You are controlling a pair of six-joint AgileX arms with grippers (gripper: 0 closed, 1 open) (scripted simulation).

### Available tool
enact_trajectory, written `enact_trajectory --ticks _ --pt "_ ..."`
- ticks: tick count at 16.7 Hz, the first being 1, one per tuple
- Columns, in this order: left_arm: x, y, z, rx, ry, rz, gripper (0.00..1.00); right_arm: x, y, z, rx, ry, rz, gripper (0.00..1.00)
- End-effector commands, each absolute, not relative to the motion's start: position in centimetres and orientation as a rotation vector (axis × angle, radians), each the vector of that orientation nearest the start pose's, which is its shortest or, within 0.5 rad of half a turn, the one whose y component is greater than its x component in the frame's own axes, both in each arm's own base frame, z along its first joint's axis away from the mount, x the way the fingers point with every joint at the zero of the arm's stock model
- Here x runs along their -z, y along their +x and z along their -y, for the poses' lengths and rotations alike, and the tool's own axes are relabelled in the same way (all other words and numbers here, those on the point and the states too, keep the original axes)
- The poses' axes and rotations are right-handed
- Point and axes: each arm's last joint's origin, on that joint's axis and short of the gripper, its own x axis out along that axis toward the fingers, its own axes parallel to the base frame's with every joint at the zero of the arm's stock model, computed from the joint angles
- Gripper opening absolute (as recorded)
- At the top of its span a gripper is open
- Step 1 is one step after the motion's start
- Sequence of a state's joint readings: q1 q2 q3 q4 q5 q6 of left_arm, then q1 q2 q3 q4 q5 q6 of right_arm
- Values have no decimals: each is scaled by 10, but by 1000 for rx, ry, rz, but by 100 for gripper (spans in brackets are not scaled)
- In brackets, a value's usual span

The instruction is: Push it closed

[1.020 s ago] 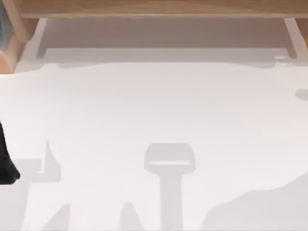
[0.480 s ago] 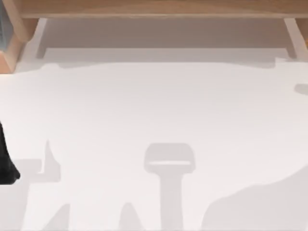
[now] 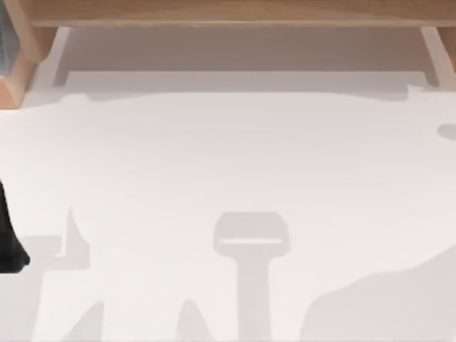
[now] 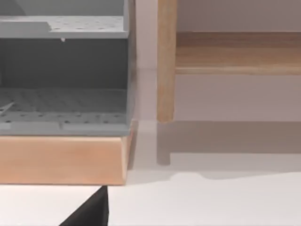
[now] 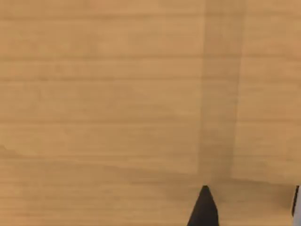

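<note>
A wooden unit (image 3: 235, 13) runs along the table's far edge, with a pale recess (image 3: 242, 50) under its top board. In the right wrist view a wooden panel (image 5: 117, 94) stands very close in front of my right gripper (image 5: 204, 212), whose dark tip shows against the wood; a vertical shaded band (image 5: 221, 94) crosses the panel. My left arm (image 3: 8, 242) is parked at the table's left edge. Its gripper (image 4: 89, 212) shows as a dark tip low over the white table, facing the unit's left end.
A grey perforated shelf rack (image 4: 63, 70) sits on a wooden base (image 4: 61, 157) at the far left, beside a wooden post (image 4: 165, 61). The white table (image 3: 228, 157) carries only arm shadows across its middle and front.
The small shadow at the table's right edge has crept slightly toward the far side. The left arm has not moved.
</note>
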State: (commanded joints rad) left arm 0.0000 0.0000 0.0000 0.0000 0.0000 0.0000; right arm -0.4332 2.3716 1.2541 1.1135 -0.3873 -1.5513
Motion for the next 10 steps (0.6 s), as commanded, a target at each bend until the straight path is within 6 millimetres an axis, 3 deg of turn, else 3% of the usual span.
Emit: enact_trajectory --ticks 4,10 --pt "-160 106 1 0 0 0 100 -88 436 183 8 -1560 -21 98" --pt "-160 106 1 0 0 0 100 -88 436 183 8 -1560 -21 100"
